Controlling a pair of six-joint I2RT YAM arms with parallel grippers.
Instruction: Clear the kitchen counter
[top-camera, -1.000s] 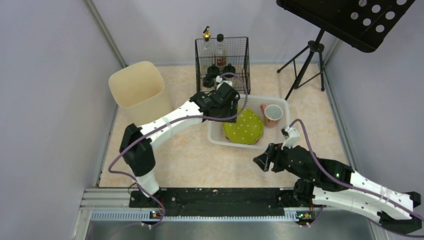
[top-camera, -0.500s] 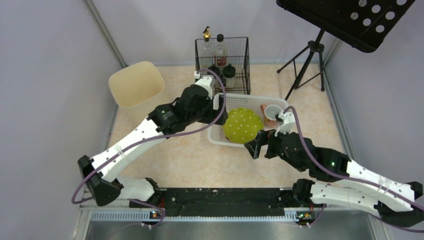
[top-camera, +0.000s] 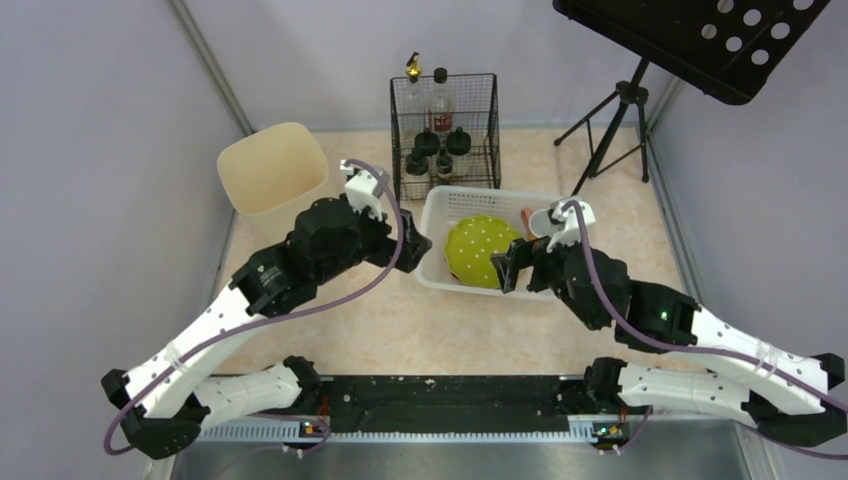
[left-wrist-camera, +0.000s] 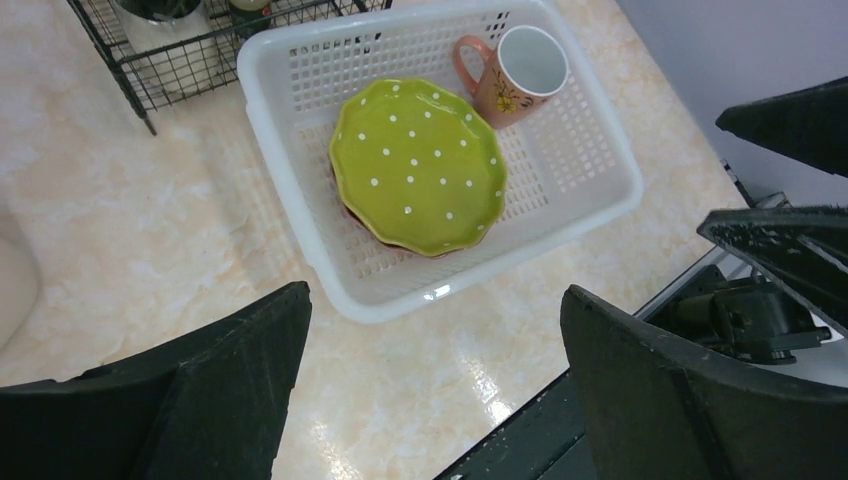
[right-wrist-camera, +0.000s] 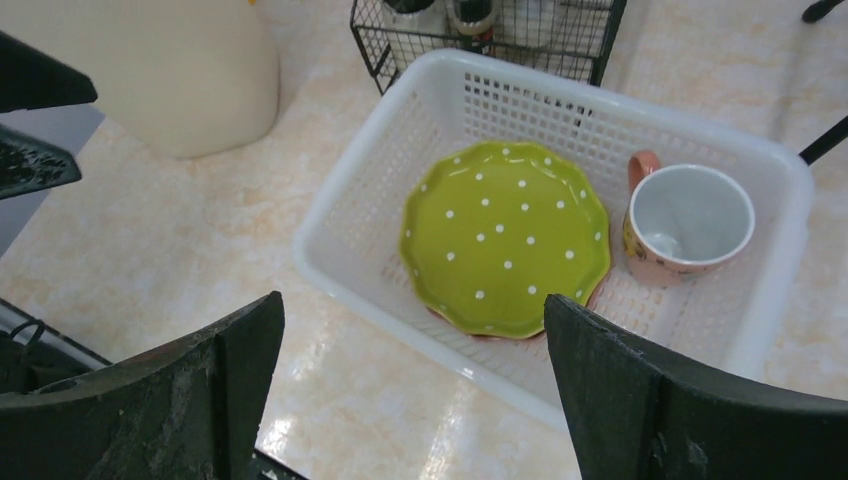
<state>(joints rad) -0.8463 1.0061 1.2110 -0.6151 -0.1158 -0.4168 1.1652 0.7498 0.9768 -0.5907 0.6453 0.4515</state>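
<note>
The kitchen counter (top-camera: 370, 320) is a beige-pink marbled slab. On it stands a white slotted basket (top-camera: 432, 210) holding a green dotted plate (top-camera: 478, 250) and a pink mug (top-camera: 530, 216), half hidden by my right arm. My left gripper (top-camera: 415, 245) hangs open and empty just left of the basket. My right gripper (top-camera: 510, 270) hangs open and empty over the basket's near right edge. The left wrist view shows the basket (left-wrist-camera: 280, 180), plate (left-wrist-camera: 418, 165) and mug (left-wrist-camera: 515, 75) beyond the left gripper (left-wrist-camera: 435, 295). The right wrist view shows the plate (right-wrist-camera: 505, 235) and mug (right-wrist-camera: 690, 225) beyond the right gripper (right-wrist-camera: 412, 302).
A cream bin (top-camera: 275, 180) stands at the counter's back left. A black wire rack (top-camera: 445, 125) with bottles and jars stands behind the basket. A music stand's tripod (top-camera: 615, 125) is at the back right. A grey metal rail (top-camera: 400, 430) runs along the near edge.
My left arm pulled back from above the basket to its left side. My right arm rose and moved up to the basket's near right edge. Both pairs of jaws opened wider.
</note>
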